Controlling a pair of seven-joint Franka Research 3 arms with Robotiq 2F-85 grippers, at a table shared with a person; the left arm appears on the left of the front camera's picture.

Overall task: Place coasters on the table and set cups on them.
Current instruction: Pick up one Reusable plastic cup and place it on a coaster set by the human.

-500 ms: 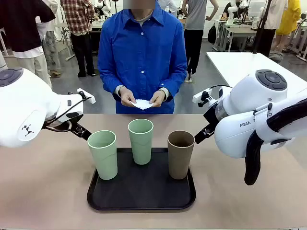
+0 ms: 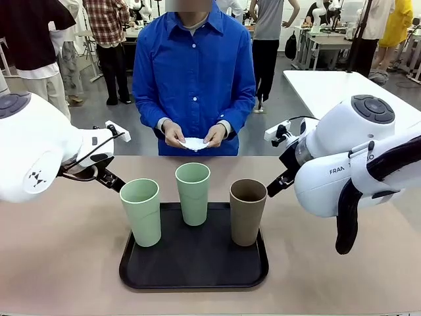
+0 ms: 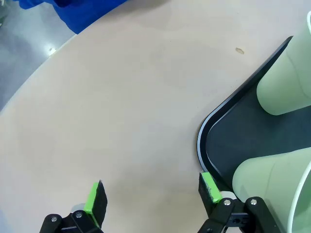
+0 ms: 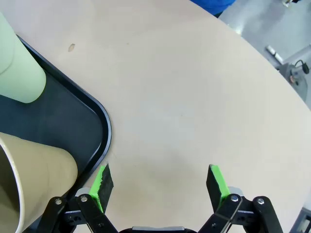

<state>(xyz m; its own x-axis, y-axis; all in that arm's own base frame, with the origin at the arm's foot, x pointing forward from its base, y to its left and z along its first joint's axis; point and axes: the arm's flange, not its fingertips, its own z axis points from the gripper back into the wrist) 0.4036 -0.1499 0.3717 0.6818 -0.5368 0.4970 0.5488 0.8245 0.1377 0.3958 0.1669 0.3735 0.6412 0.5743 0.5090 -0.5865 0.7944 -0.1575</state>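
Coasters [image 2: 195,143]: white, bunched together in the person's hands [image 2: 174,135] at the table's 12 o'clock, held clear of the tabletop.
Table [image 2: 59,263]: beige-pink, bare on both sides of the tray.
Left gripper [image 3: 151,191]: jaws wide apart with nothing between them. It hangs over bare tabletop at the tray's 9 o'clock, one green pad [image 3: 209,187] just beside the tray's rounded corner.
Tray [image 2: 197,280]: black, mid-table toward 6 o'clock, carrying all three cups.
Left mint cup [image 2: 141,212]: upright at the tray's 9 o'clock, by its left rim.
Middle mint cup [image 2: 193,194]: upright at the tray's 12 o'clock, by the far rim.
Brown cup [image 2: 248,212]: upright at the tray's 3 o'clock, apart from the mint pair.
Right gripper [image 4: 160,184]: jaws spread wide, empty — over bare tabletop at the tray's 3 o'clock. In its wrist view the tray corner sits at 9 o'clock, the brown cup at 8 and a mint cup at 10.
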